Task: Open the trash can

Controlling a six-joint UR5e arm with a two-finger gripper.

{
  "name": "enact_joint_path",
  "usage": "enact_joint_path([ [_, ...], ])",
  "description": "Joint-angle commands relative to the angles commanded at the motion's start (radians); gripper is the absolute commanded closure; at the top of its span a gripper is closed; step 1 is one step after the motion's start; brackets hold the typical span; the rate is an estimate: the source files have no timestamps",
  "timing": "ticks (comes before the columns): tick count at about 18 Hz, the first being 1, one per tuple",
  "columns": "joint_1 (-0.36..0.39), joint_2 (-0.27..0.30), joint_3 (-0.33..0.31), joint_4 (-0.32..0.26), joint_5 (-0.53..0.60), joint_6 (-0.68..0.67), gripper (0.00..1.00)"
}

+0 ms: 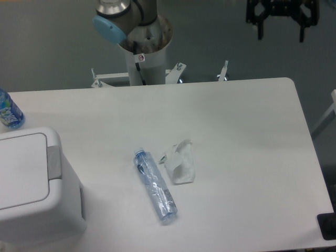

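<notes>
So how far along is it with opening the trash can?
Nothing is done yet: the trash can sits at the table's near left with its lid flat and shut. The gripper hangs open and empty, far off at top right. Reaching the can and lifting the lid are left.

1. My gripper (280, 32) hangs with its fingers spread at the top right, beyond the table's (247, 136) far edge, with nothing beneath or beside it.
2. The trash can (32, 186) fills the near left corner, its lid down; above the lid I see open air.
3. Beside its grey tab (53, 163) there is bare tabletop.
4. A clear bottle (155, 185) lies mid-table, a crumpled white wrapper (179, 161) just beside it; both are low obstacles.
5. A blue bottle (9, 110) stands just behind the can at the left edge.
6. The arm's base column (143, 50) blocks the far centre.
</notes>
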Motion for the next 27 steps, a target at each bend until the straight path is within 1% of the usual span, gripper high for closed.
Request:
enact_joint_path([
  [8,-0.199,-0.034,0.000,0.110,-0.012,-0.489,0.00],
  [10,-0.252,-0.046,0.002,0.117,-0.012,-0.592,0.00],
  [11,-0.284,-0.060,0.005,0.129,-0.012,-0.641,0.00],
  [14,-0.356,-0.101,0.014,0.201,-0.012,-0.796,0.00],
  [15,-0.382,-0.115,0.020,0.213,-0.009,-0.836,0.00],
  [18,-0.437,-0.150,0.049,0.215,-0.012,-0.944,0.00],
  [19,-0.463,-0.156,0.052,0.215,-0.014,-0.959,0.00],
  [20,-0.504,-0.172,0.057,0.216,-0.014,-0.965,0.00],
  [22,-0.537,-0.184,0.057,0.221,-0.040,-1.011,0.00],
  [23,-0.546,-0.189,0.063,0.251,-0.079,-1.046,0.00],
  [25,-0.565,-0.195,0.072,0.288,-0.132,-1.096,0.00],
  [27,-0.606,-0.215,0.078,0.293,-0.140,-1.108,0.00],
])
